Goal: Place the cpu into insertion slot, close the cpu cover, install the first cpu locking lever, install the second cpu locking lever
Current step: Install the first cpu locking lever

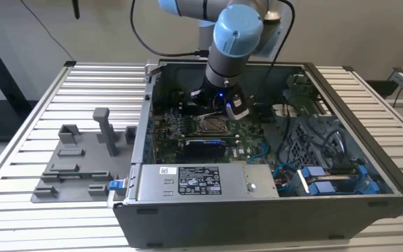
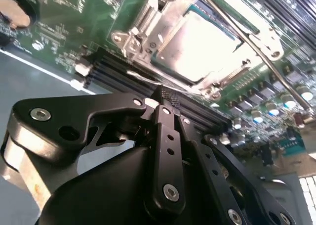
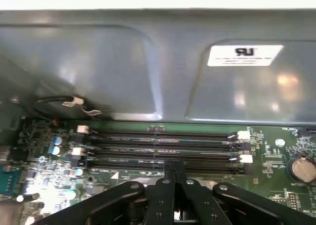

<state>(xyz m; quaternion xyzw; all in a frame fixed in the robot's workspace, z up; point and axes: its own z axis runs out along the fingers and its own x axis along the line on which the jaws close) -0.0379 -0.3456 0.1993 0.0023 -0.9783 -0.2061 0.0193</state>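
Observation:
In the second wrist view the cpu (image 2: pixel 197 42) lies flat in the insertion slot (image 2: pixel 224 79), silvery top up. The cpu cover (image 2: pixel 157 18) is down around it. One thin locking lever (image 2: pixel 247 42) runs along the socket's side; another thin rod (image 2: pixel 143 78) lies by my fingertips. My black gripper (image 2: pixel 165 97) is shut, its tips just beside the socket's edge, over the dark memory slots (image 3: pixel 163 148). In the exterior view the gripper (image 1: pixel 214 108) reaches down into the case right behind the insertion slot (image 1: pixel 212 124).
The open computer case (image 1: pixel 369 157) surrounds the motherboard (image 1: pixel 240 144), with blue cables and drives at the exterior view's right. A grey case wall (image 3: pixel 123 71) stands close behind the memory slots. A grey fixture plate (image 1: pixel 75 168) lies outside the case at the exterior view's left.

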